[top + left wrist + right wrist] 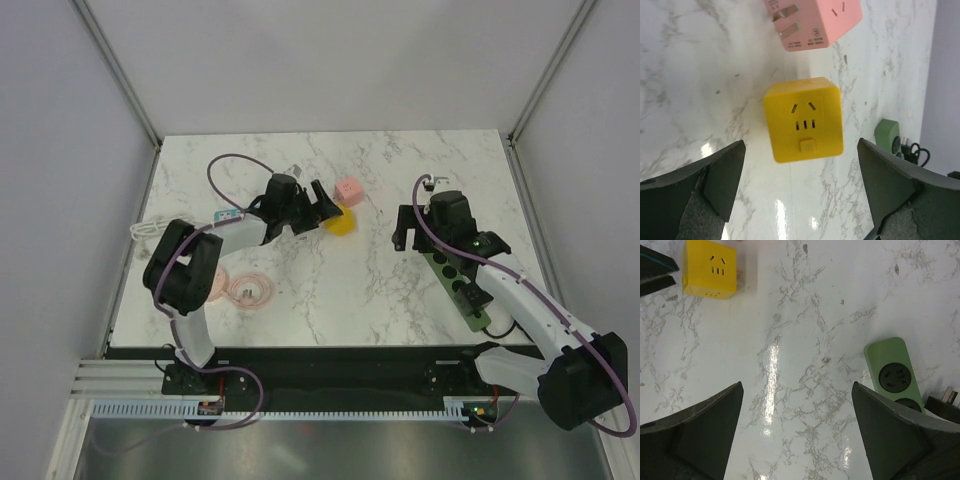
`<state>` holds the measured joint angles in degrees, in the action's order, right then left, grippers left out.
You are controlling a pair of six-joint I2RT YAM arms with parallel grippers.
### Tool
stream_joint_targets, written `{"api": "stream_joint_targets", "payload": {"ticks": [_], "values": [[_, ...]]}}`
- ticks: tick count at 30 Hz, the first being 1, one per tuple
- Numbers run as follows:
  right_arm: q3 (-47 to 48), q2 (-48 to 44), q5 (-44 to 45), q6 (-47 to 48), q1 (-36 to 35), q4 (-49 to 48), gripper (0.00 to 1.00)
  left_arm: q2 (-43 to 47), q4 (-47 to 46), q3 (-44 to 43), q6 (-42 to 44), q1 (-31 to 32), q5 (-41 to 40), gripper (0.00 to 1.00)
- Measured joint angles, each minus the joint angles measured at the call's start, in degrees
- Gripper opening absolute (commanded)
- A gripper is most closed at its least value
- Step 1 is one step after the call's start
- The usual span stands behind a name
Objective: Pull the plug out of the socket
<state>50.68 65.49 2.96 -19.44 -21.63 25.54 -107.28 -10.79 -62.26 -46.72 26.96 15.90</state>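
Observation:
A yellow cube socket (341, 223) lies mid-table; it also shows in the left wrist view (804, 120) and the right wrist view (709, 269). A pink cube plug (347, 189) lies just beyond it, apart from it, with its metal prongs bare (812, 22). My left gripper (325, 203) is open and empty, its fingers spread wide just short of the yellow cube (800, 192). My right gripper (407, 232) is open and empty over bare marble (797, 435), beside the far end of a green power strip (891, 371).
The green power strip (460, 285) runs along the right side toward the front, its end visible from the left wrist (887, 134). A black plug (943, 401) lies beside it. A pink coiled cable (250, 290) and a white cable (148, 231) lie at the left.

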Motion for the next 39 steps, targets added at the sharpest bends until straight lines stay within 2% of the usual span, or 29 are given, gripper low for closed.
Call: {"api": "stream_joint_targets", "payload": {"ticks": [6,13,17,23,29,32,35,39], "values": [[-0.42,-0.42,1.05,-0.35,0.00,2.95,0.98,10.62,14.14,-0.96,5.25,-0.02,-9.25,1.00],[-0.55,-2.95,1.11,-3.72,0.00,7.45,0.98,28.65,22.27,0.57,8.48,0.63,-11.08,1.00],[-2.38,-6.58,-0.81,-5.40,0.00,8.76,0.98,38.38,27.34,0.37,10.23,5.03,-11.21,1.00],[-6.45,-14.56,-3.48,-7.41,-0.04,10.62,0.98,46.31,34.80,0.35,11.19,12.39,-11.78,1.00],[-4.09,-13.49,0.76,-7.80,-0.07,13.97,0.98,44.44,34.14,0.22,9.49,18.88,-14.62,1.00],[-2.38,-14.78,5.66,-8.28,-0.11,15.67,0.98,41.09,26.97,1.18,8.46,22.95,-14.80,0.88],[-1.70,-18.25,10.69,-10.01,-0.11,17.79,0.98,35.43,18.78,1.55,8.41,23.87,-13.35,0.80],[0.66,-21.09,15.32,-13.90,-0.07,21.55,0.98,25.16,8.11,1.40,9.94,23.91,-10.51,0.77]]}}
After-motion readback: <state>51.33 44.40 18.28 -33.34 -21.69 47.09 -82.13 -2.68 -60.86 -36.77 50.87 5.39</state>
